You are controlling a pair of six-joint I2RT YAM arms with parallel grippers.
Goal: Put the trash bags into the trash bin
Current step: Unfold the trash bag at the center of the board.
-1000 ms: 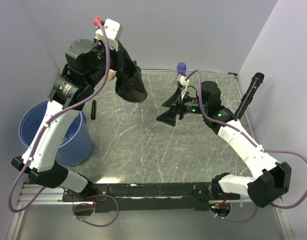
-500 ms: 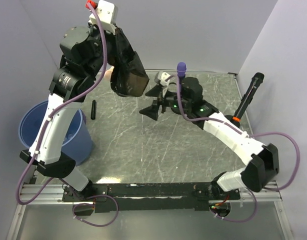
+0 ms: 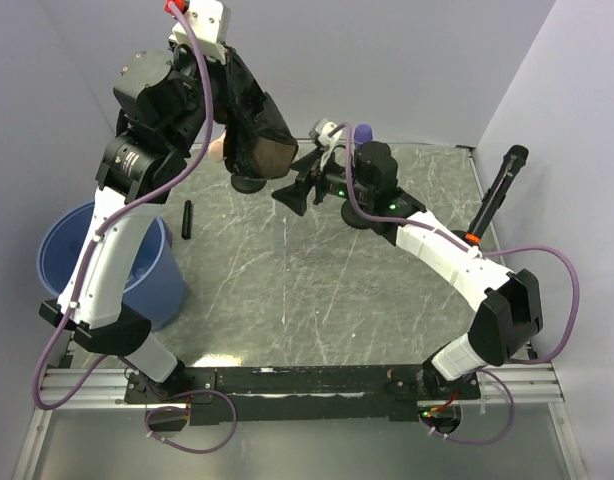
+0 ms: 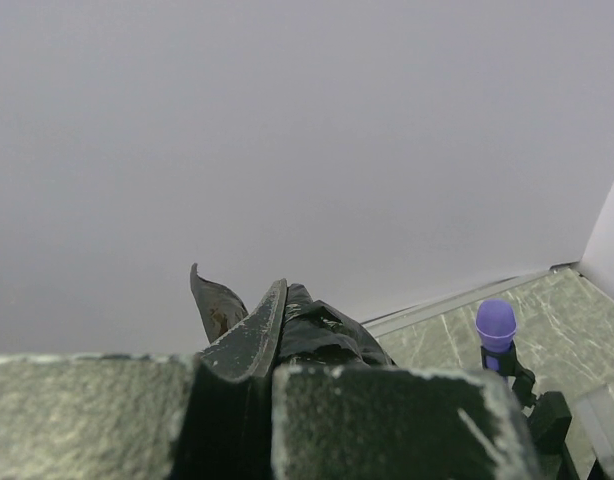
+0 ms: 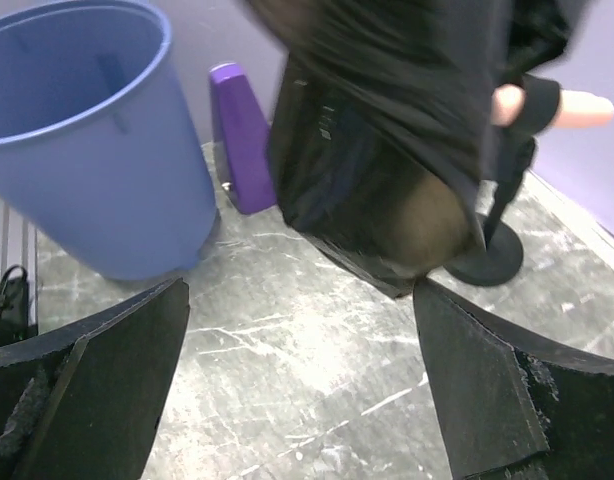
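Observation:
A black trash bag (image 3: pixel 255 140) hangs from my left gripper (image 3: pixel 230 72), which is shut on its top and holds it high above the back left of the table. In the left wrist view the bag (image 4: pixel 327 335) is bunched between the fingers of the left gripper (image 4: pixel 277 310). My right gripper (image 3: pixel 305 185) is open, just right of the bag's bottom. In the right wrist view the bag (image 5: pixel 377 170) hangs just beyond the wide-open right gripper (image 5: pixel 299 300). The blue trash bin (image 3: pixel 152 285) stands upright at the left edge and shows in the right wrist view (image 5: pixel 97 170).
A short black stick (image 3: pixel 187 218) lies on the table near the bin. A purple-capped stand (image 3: pixel 364 133) is at the back, and a black rod (image 3: pixel 497 190) leans at the right wall. A purple block (image 5: pixel 242 140) and a round black stand base (image 5: pixel 497 255) sit behind the bag.
My left arm has raised the bag a little. My right arm has swung left across the table, bringing its open gripper up to the bag's bottom.

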